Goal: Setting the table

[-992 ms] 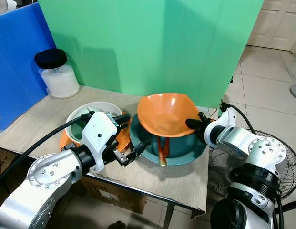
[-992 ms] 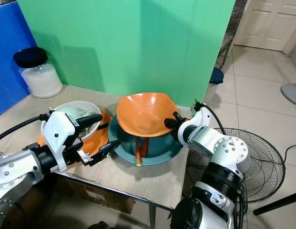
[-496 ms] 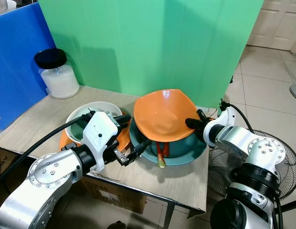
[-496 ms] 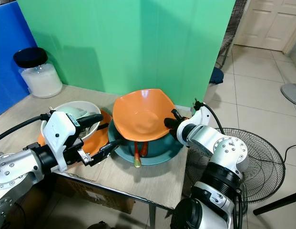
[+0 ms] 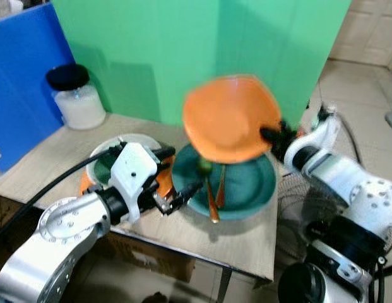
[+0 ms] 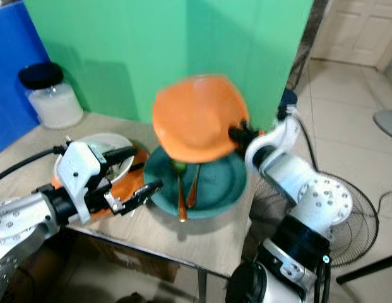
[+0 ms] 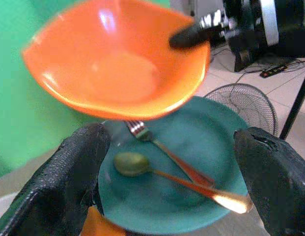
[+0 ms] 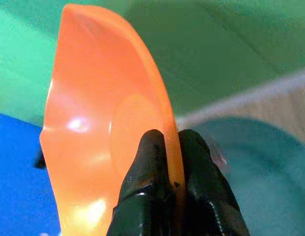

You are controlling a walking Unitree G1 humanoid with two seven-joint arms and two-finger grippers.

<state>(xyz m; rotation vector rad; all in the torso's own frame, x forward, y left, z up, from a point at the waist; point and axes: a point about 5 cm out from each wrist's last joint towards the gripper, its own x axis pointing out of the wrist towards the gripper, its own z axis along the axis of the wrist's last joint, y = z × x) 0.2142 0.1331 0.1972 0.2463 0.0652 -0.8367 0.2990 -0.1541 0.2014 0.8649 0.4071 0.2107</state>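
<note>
right gripper pinched tight on the rim of the orange bowl, bowl held in the air above the teal plate, tilted so its inside faces the camera, blurred. fork and spoon lie on the teal plate under it. left gripper hovers at the plate's near-left edge, fingers spread wide, holding nothing. white bowl sits on an orange plate left of the teal one. lidded jar at the table's far-left corner
</note>
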